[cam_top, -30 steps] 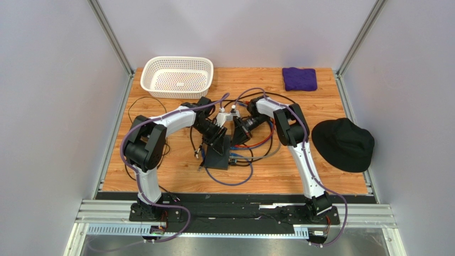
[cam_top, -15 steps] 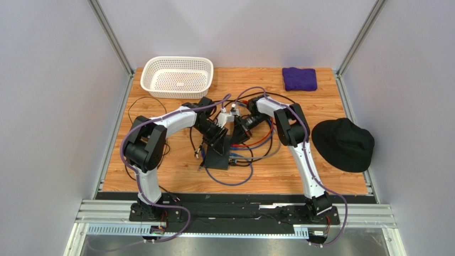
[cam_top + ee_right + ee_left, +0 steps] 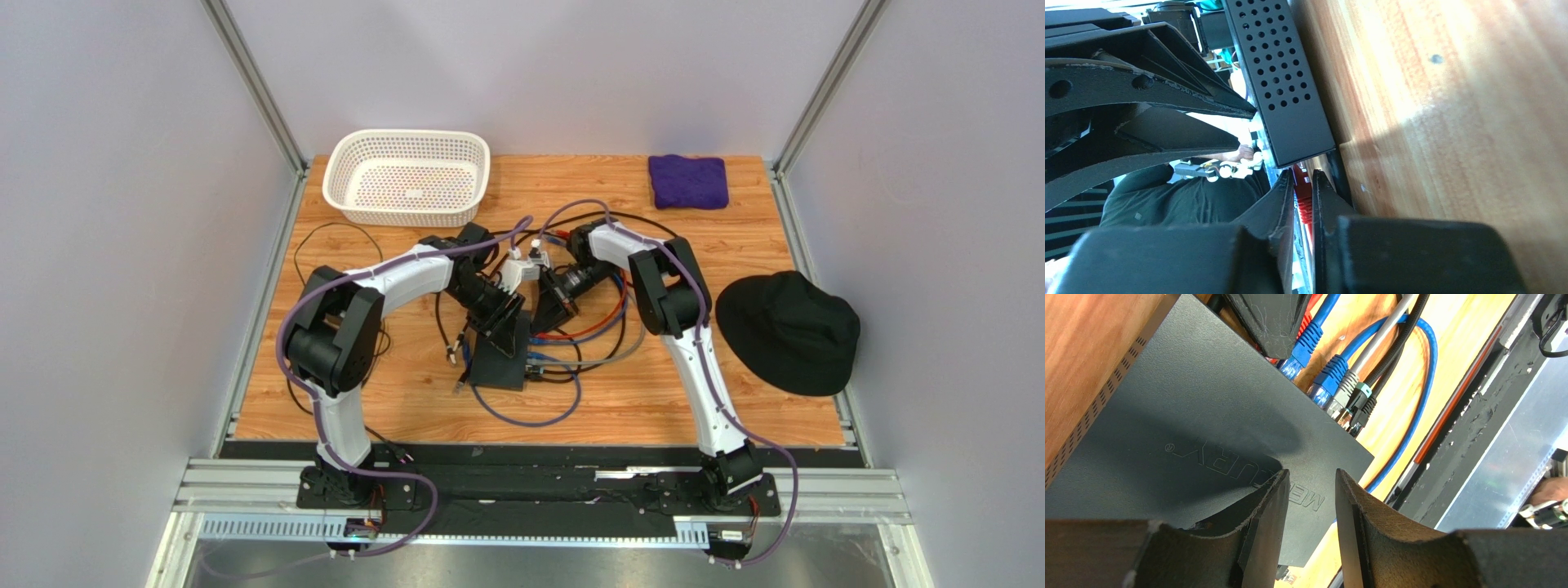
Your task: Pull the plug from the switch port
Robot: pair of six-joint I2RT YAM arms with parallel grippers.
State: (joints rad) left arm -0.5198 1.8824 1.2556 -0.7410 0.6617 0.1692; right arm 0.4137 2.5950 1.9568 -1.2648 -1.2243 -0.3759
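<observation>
The switch point(image 3: 501, 359) is a flat matte-black box at the table's middle, with several cables plugged along one edge. In the left wrist view its lid point(image 3: 1198, 416) takes up the left and middle of the frame, with two blue plugs point(image 3: 1329, 380), a grey plug point(image 3: 1349, 392) and a black plug point(image 3: 1361, 407) in the sockets. My left gripper point(image 3: 1310, 474) sits on the lid, jaws a little apart and empty. My right gripper point(image 3: 1303, 174) is shut on a red plug point(image 3: 1304, 196) right at the corner of the switch's perforated side point(image 3: 1281, 73). The socket itself is hidden.
A white basket point(image 3: 406, 175) stands at the back left, a purple cloth point(image 3: 688, 180) at the back right, a black hat point(image 3: 788, 331) at the right edge. Loose blue, red and black cables point(image 3: 540, 404) loop round the switch on the wooden table.
</observation>
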